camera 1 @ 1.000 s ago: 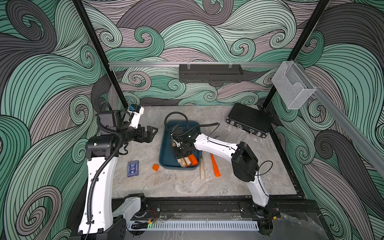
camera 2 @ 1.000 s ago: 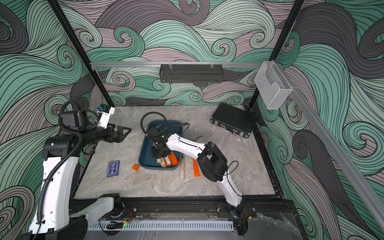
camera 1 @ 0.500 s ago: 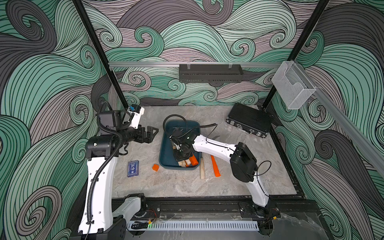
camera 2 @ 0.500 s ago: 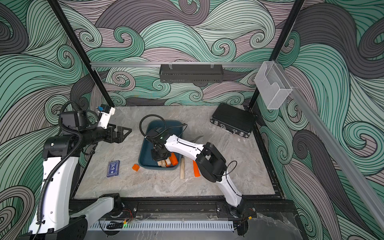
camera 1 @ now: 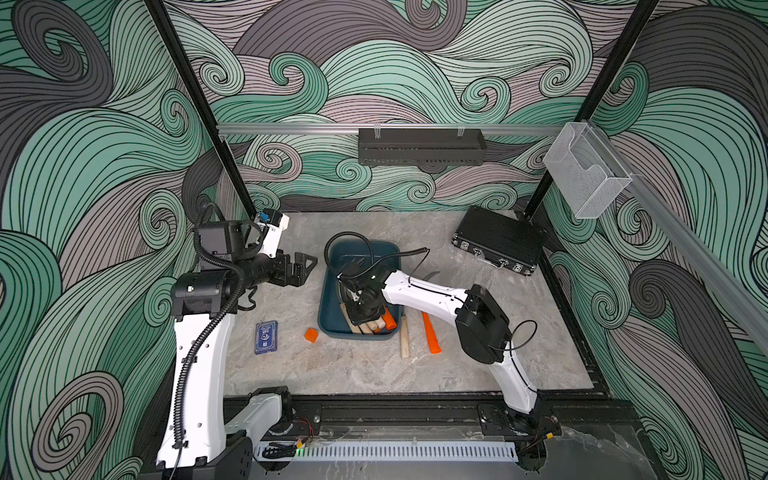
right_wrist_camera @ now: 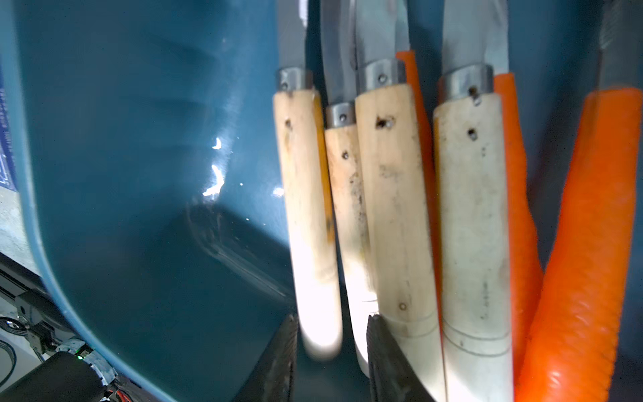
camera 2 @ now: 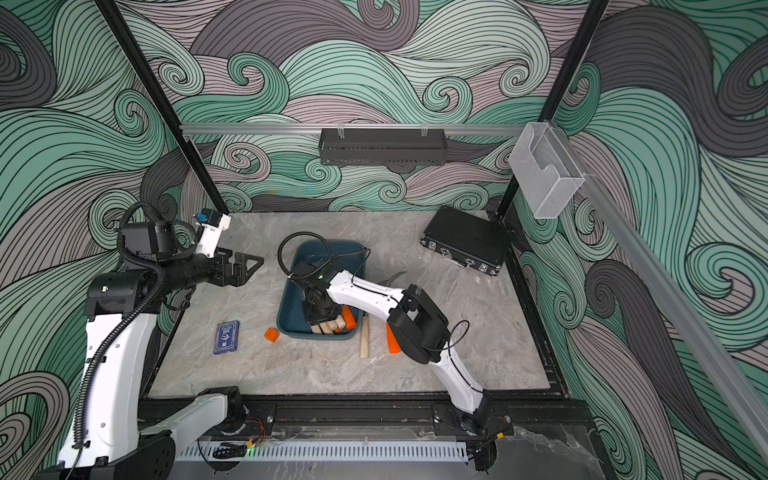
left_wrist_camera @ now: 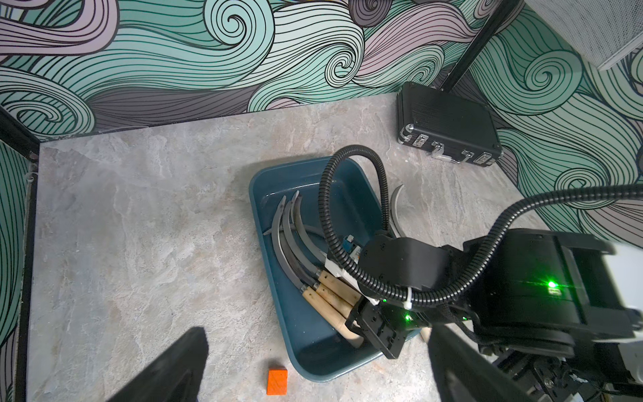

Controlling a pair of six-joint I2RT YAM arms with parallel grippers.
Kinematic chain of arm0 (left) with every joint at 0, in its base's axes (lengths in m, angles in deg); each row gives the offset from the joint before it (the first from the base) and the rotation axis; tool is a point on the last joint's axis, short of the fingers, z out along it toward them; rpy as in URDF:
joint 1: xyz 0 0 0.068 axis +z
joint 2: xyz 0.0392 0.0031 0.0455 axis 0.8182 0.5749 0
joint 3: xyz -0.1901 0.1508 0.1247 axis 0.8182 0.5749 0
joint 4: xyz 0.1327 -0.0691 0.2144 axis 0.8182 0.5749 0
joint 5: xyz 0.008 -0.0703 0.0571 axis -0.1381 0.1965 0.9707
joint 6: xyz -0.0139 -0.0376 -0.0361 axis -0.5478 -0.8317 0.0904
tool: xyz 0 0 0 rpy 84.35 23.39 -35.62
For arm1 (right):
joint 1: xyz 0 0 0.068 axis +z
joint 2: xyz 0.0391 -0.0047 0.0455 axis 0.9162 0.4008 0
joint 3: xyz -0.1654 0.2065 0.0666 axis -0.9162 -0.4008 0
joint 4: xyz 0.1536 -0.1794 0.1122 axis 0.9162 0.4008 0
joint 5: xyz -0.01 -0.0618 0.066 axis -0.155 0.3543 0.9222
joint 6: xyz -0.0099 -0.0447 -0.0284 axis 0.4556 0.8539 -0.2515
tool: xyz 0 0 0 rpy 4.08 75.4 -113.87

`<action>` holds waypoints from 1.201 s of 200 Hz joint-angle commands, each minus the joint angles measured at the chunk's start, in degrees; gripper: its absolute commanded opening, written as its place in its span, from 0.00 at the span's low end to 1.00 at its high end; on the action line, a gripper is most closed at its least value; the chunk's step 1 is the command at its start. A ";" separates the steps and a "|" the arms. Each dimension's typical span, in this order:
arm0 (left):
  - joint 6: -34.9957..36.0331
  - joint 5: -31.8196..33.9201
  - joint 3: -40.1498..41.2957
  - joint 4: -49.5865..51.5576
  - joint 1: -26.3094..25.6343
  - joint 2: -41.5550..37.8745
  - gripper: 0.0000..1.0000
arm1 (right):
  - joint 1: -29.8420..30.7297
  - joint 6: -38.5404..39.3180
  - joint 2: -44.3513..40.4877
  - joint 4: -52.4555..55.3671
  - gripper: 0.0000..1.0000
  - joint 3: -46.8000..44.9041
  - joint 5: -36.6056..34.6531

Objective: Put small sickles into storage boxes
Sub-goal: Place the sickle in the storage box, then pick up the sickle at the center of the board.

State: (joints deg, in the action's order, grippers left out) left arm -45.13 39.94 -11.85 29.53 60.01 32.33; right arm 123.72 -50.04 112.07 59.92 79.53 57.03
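Nearest the front rail, two small sickles lie on the marble tabletop (camera 1: 353,370), just beside the teal tray (camera 1: 331,303). One is a wooden-handled sickle (camera 1: 404,338), the other an orange-handled sickle (camera 1: 430,337), and their blades run back under the right arm. Each looks light and stiff. The thin curved blade would be sharp and awkward to pinch, so I'd take one across the middle of its handle. The smooth tapered wood may slip more than the orange grip.

In the tray, the stored sickles (left_wrist_camera: 323,296) lie side by side with handles toward the near end. The right gripper (right_wrist_camera: 332,322) sits low over them, its fingers slightly apart and clamped on nothing.

Further back, the left gripper (camera 1: 305,266) hangs over bare table beside the tray, fingers wide apart and empty. The black latch case (camera 1: 498,245) sits in the far corner.
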 commanded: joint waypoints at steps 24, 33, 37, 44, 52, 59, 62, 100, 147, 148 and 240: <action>0.58 -0.82 -2.19 2.08 -0.18 -0.61 0.99 | 0.31 1.00 -3.08 1.36 0.37 1.41 -3.56; 0.77 -0.67 -2.22 2.10 -0.19 -0.71 0.99 | 0.31 1.24 -4.05 1.39 0.37 1.24 -4.98; 0.84 -0.58 -2.22 2.10 -0.19 -0.81 0.99 | 0.31 1.48 -4.65 1.34 0.37 1.22 -5.54; 1.01 -0.46 -2.05 1.93 -0.18 -0.98 0.99 | 0.31 1.99 -5.60 1.37 0.37 1.02 -6.40; 1.07 -0.38 -1.84 1.74 -0.20 -1.16 0.99 | 0.31 2.40 -6.92 1.33 0.37 0.66 -7.76; 1.03 -0.44 -1.67 1.49 -0.20 -1.26 0.99 | 0.36 2.92 -8.33 1.27 0.37 0.09 -9.04; 1.06 -0.44 -1.65 1.41 -0.18 -1.26 0.99 | 0.32 3.14 -8.92 1.13 0.37 -0.34 -9.62; 1.31 -0.10 -1.75 1.61 -0.20 -1.36 0.99 | 0.29 5.48 -18.65 0.60 0.37 -6.22 -20.51; 1.12 0.26 -1.86 1.87 -0.18 -1.80 0.99 | -0.39 5.83 -34.55 0.75 0.74 -17.30 -38.54; 1.11 0.26 -1.84 1.87 -0.18 -1.80 0.99 | -0.52 5.65 -34.91 0.78 0.83 -17.70 -38.62; 1.55 1.42 -1.56 3.25 -0.25 -1.56 0.99 | -10.76 7.33 -47.62 0.22 0.94 -39.23 -20.55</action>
State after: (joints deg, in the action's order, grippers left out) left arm -44.52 40.61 -11.93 30.45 60.01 31.21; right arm 112.77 -43.46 66.89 59.66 44.01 32.00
